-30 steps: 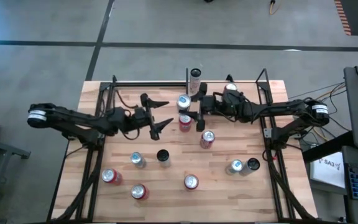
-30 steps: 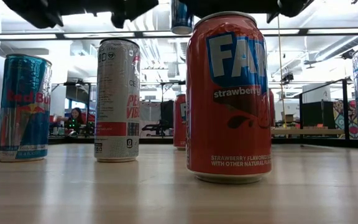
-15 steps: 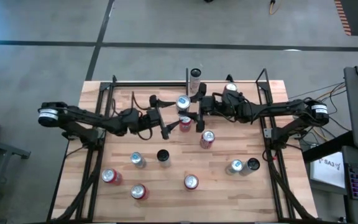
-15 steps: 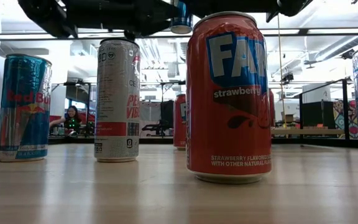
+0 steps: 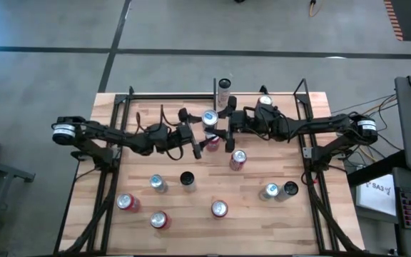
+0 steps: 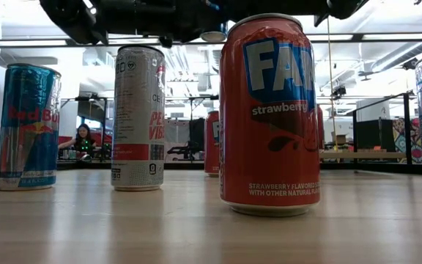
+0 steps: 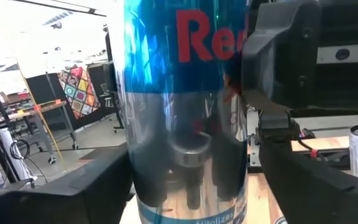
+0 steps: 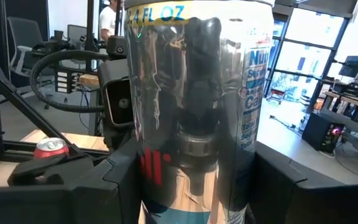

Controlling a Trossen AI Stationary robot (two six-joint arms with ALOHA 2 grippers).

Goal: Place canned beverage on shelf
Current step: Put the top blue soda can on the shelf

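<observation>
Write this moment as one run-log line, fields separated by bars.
right gripper: holding Red Bull can aloft | left gripper: around same can

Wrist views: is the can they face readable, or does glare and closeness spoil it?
Left wrist view: the blue Red Bull can fills the frame, its lettering cropped, its body mirroring the camera. Right wrist view: the same can shows its silver side, with strong reflections and print only at the edges. Low view: the bright ceiling leaves the arms as silhouettes, while the Fanta can reads sharply.
</observation>
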